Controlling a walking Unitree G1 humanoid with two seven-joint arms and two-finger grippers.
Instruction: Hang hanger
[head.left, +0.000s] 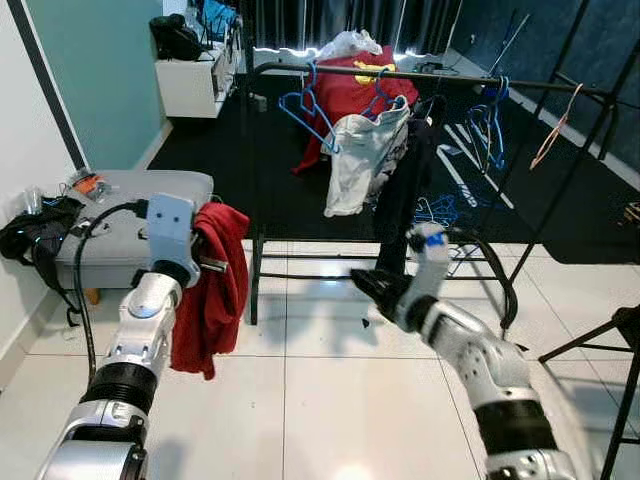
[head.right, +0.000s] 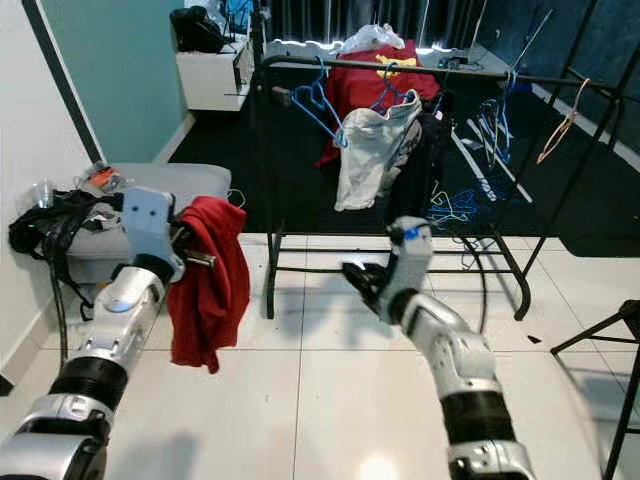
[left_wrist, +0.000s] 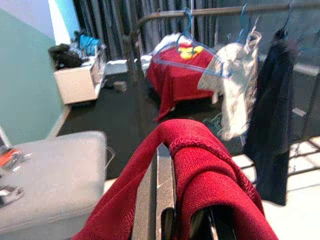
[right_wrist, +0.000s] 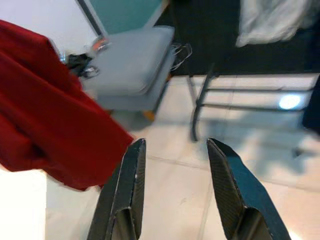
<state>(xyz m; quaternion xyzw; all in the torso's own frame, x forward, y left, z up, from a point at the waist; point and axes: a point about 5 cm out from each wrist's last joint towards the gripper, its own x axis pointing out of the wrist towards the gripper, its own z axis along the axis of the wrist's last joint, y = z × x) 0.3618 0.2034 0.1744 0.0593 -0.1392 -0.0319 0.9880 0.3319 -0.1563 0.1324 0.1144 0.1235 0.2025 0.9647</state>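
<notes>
Hangers are visible on the clothes rack — a red garment (head.left: 212, 290) is draping over your left claw (left_wrist: 165, 200), raised near the grey bench (head.left: 110, 235); its grip can't be told. Your right claw (right_wrist: 175, 150) is hovering open, empty, over floor tiles before the clothes rack (head.left: 420, 75).
</notes>
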